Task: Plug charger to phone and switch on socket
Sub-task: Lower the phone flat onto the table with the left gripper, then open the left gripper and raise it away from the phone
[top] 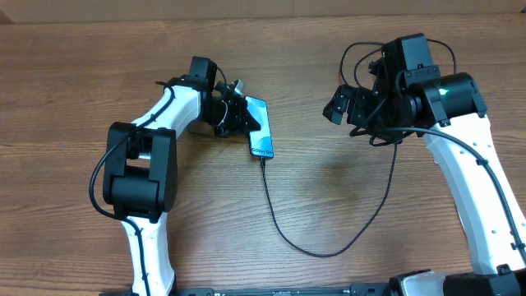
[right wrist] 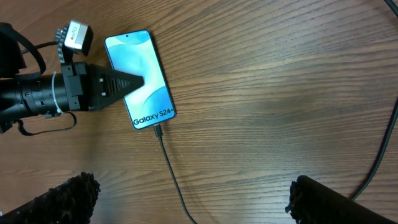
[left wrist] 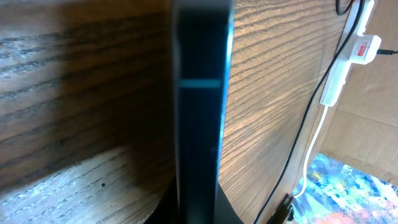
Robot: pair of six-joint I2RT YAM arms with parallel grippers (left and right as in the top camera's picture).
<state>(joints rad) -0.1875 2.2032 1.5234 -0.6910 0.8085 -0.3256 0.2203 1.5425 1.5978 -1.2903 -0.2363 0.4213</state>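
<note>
Nearest you, the charger (top: 316, 253) lies in a slack loop on the worktop (top: 189, 214); one run of the thin black cable climbs away to your right and passes under the right arm, while the other climbs to the phone (top: 260, 127); its small connector tip sits against the phone's near short edge, and from the right wrist view it looks seated there

The phone lies flat, screen up, a little left of the middle, with its blue display lit and the white "Galaxy" lettering at the near end; your left hand (top: 237, 115) comes in from the phone's left, and one dark wedge-shaped fingertip (right wrist: 121, 84) lies over the left part of the screen; you cannot tell from these views whether that hand is clenched on the phone or only resting on it

Your right hand (top: 339, 105) hangs above the worktop well to the right of the phone, released, its two fingers (right wrist: 68, 196) spread wide with nothing between them

Farthest off, seen only from the left wrist, the socket (left wrist: 339, 74) lies at the worktop's edge with a red-marked label at one end; the black cable and a thick white cord (left wrist: 313, 146) run beside it; its switch position is too small to read
</note>
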